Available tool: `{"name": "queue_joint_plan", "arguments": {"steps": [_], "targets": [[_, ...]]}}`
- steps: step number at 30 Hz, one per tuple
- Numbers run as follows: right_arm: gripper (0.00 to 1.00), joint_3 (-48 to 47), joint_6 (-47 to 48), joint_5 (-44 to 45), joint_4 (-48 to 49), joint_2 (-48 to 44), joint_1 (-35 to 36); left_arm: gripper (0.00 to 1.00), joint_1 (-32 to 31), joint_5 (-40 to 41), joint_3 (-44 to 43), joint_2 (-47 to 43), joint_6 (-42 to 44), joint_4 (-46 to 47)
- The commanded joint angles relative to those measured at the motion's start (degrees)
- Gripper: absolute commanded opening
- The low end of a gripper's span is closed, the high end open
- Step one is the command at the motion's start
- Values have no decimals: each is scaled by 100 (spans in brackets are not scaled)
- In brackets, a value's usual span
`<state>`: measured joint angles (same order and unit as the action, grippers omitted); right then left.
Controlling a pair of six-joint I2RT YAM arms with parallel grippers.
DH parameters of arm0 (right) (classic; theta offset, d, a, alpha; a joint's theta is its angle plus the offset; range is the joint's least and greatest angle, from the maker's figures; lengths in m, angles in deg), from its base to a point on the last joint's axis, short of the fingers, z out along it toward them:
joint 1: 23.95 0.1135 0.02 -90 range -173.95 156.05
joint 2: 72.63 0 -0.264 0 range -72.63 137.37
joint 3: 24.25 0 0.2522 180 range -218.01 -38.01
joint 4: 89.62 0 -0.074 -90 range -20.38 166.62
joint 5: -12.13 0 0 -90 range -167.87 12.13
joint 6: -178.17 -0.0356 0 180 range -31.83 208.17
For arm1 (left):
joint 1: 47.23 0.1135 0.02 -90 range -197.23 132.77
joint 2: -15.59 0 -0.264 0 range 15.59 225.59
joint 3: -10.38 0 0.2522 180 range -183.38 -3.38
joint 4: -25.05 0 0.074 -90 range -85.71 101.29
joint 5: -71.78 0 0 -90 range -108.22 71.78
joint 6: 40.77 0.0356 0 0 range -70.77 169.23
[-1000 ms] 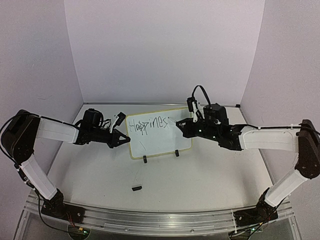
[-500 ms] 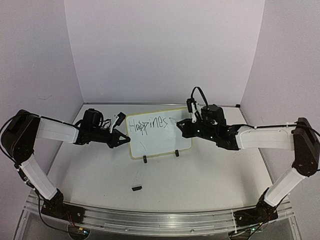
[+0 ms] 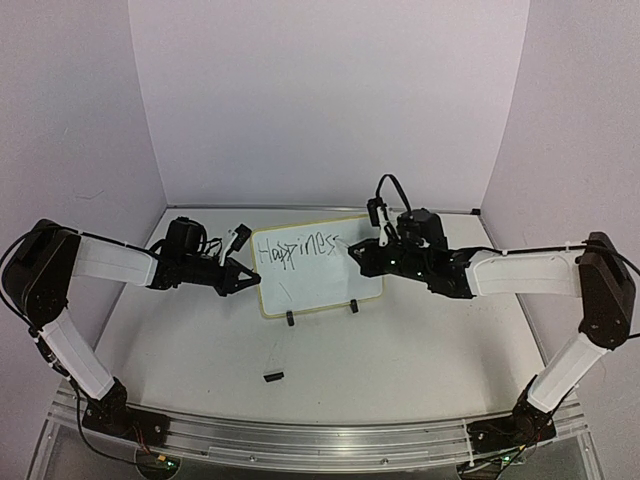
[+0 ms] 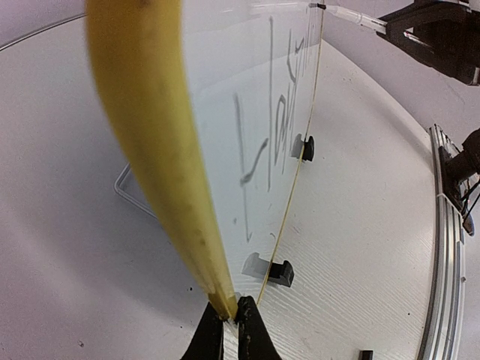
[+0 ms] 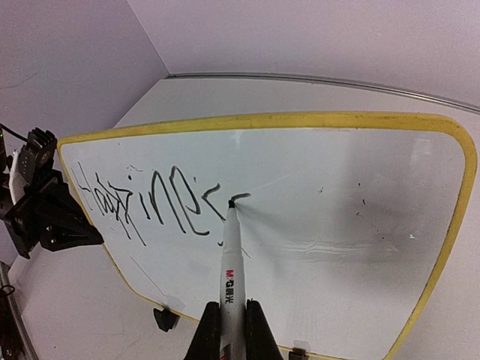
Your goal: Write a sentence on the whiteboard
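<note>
The whiteboard (image 3: 320, 285) stands upright on two black clip feet at the table's middle. It shows in the right wrist view (image 5: 337, 225) and, edge on, in the left wrist view (image 4: 150, 142). The sentence (image 3: 296, 250) reads "Happines" plus a started letter, in one line (image 5: 161, 202). My left gripper (image 3: 243, 277) is shut on the board's left yellow rim (image 4: 227, 307). My right gripper (image 3: 352, 254) is shut on a white marker (image 5: 232, 262), whose black tip touches the board at the end of the writing.
A small black marker cap (image 3: 272, 376) lies on the table in front of the board; it also shows in the left wrist view (image 4: 365, 355). A metal rail (image 3: 320, 440) runs along the near edge. Lilac walls enclose the back and sides.
The right gripper has shifted slightly left and down with the marker. A new stroke has appeared after "Happines". The left arm and the board have not moved.
</note>
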<state>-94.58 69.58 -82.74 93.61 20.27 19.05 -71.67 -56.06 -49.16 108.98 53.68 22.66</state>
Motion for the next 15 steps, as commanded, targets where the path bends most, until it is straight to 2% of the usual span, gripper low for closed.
{"name": "queue_joint_plan", "arguments": {"steps": [1, 15], "targets": [[0, -33, -11, 29, 68, 6, -33, 0, 16, 554, -173, -12, 186, -242], [0, 243, -84, 487, -111, -325, -33, 0, 17, 544, -172, -19, 181, -241]]}}
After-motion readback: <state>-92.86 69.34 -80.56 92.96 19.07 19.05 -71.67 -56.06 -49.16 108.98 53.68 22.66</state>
